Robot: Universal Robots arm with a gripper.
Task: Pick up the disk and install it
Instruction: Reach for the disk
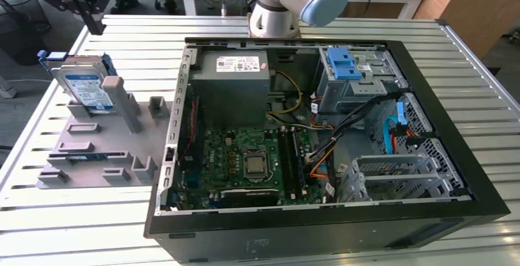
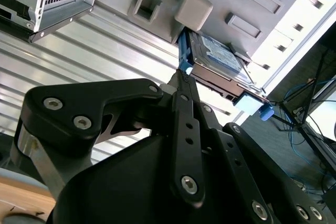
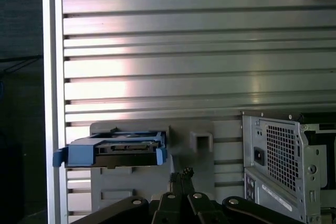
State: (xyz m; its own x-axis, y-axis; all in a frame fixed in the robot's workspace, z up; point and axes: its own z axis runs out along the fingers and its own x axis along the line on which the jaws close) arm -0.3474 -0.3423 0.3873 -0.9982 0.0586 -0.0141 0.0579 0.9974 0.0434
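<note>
The disk (image 1: pixel 85 86) is a silver drive with a white-and-blue label in a bright blue bracket. It stands tilted on edge in a slot of the grey holder (image 1: pixel 97 150), at the exterior view's left. Both wrist views show the disk (image 2: pixel 218 56) (image 3: pixel 123 149) from its edge. My black gripper (image 1: pixel 96 25) hangs above and behind the disk, apart from it. Its two fingers meet at the tips, shut on nothing, and the gripper (image 2: pixel 182 74) (image 3: pixel 181 174) points toward the disk.
An open computer case (image 1: pixel 175 126) lies flat on the slatted metal table (image 1: pixel 81 223), right of the holder. Inside are a grey power supply (image 1: pixel 240 71), a motherboard (image 1: pixel 252 162), cables and a drive cage with a blue latch (image 1: pixel 345 68). The arm's base (image 1: pixel 276 16) stands behind the case.
</note>
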